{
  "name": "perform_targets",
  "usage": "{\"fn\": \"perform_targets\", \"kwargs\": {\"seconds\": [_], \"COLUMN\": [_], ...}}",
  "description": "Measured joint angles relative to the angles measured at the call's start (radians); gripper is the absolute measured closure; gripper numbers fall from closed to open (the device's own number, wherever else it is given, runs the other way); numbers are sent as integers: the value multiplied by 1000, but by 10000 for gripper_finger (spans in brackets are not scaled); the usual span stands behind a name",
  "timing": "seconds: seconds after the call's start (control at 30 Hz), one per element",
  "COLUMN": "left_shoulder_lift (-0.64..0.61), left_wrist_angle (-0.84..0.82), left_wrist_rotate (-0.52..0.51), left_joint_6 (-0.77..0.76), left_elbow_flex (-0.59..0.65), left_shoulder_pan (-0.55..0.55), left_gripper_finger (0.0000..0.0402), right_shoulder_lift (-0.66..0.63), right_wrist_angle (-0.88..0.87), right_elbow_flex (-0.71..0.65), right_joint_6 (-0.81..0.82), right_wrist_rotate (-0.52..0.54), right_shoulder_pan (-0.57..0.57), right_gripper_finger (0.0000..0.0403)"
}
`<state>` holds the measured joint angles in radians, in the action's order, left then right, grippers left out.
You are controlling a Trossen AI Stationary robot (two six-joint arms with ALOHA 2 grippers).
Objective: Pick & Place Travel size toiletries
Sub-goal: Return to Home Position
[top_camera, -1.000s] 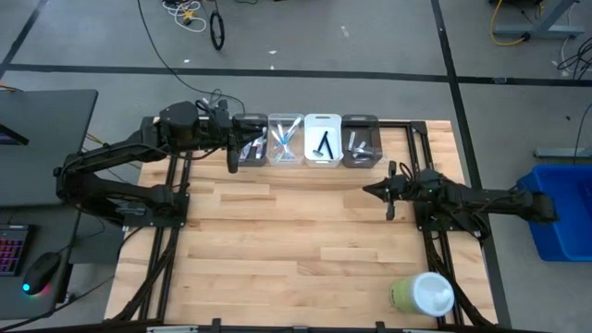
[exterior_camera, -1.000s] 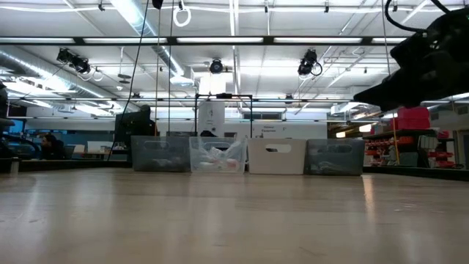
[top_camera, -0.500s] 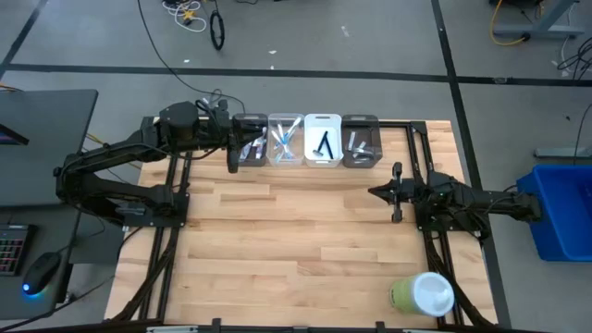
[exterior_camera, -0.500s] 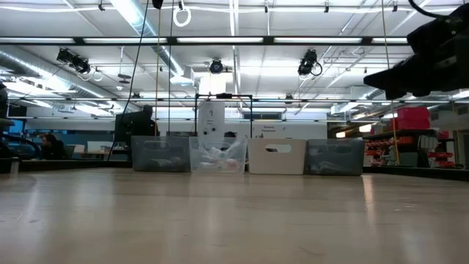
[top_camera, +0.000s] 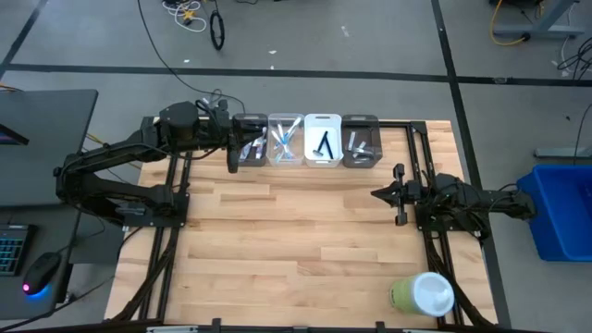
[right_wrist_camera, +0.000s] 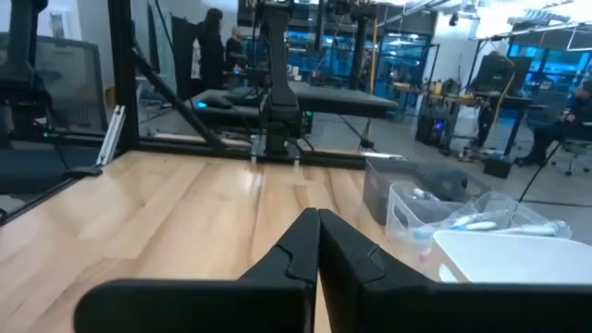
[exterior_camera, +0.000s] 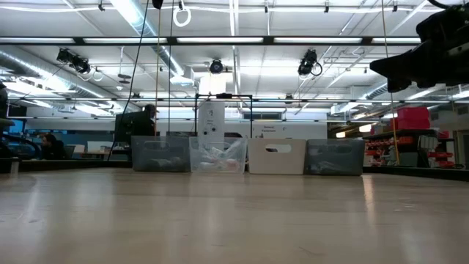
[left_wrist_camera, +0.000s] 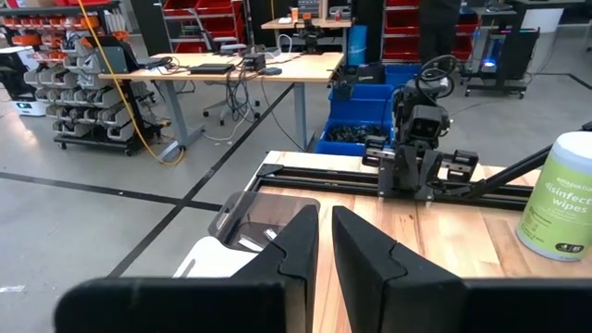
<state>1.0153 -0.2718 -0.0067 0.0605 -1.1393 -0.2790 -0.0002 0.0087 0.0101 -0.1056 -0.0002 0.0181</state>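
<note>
Four small bins stand in a row at the table's far edge: a dark one (top_camera: 252, 143), a clear one (top_camera: 285, 141) with toothbrushes (right_wrist_camera: 476, 223), a white one (top_camera: 322, 139) with black razors (top_camera: 324, 146), and a dark one (top_camera: 361, 141) with small tubes. My left gripper (top_camera: 245, 148) hangs over the leftmost bin; its fingers (left_wrist_camera: 324, 236) stand a narrow gap apart with nothing between them. My right gripper (top_camera: 375, 193) is shut and empty above the table's right side, near the bins' right end.
A large green-and-white wipes container (top_camera: 424, 294) stands at the table's near right corner and also shows in the left wrist view as the wipes container (left_wrist_camera: 555, 199). Bare wood (top_camera: 287, 231) lies between the arms. In the low view the bins (exterior_camera: 278, 156) line the far edge.
My right gripper has drawn back toward the table's right edge, staying shut; in the low view it has moved up and away to the right. The left arm and the bins have kept still.
</note>
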Motion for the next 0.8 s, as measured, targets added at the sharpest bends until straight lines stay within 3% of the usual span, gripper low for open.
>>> {"fn": "perform_targets", "kwargs": {"seconds": [0.8], "left_shoulder_lift": [0], "left_wrist_angle": [0], "left_wrist_rotate": [0], "left_joint_6": [0], "left_elbow_flex": [0], "left_shoulder_pan": [0], "left_gripper_finger": [359], "right_shoulder_lift": [12], "right_wrist_angle": [1], "right_elbow_flex": [0], "right_joint_6": [0], "right_wrist_rotate": [0], "right_shoulder_pan": [0], "right_gripper_finger": [390]}}
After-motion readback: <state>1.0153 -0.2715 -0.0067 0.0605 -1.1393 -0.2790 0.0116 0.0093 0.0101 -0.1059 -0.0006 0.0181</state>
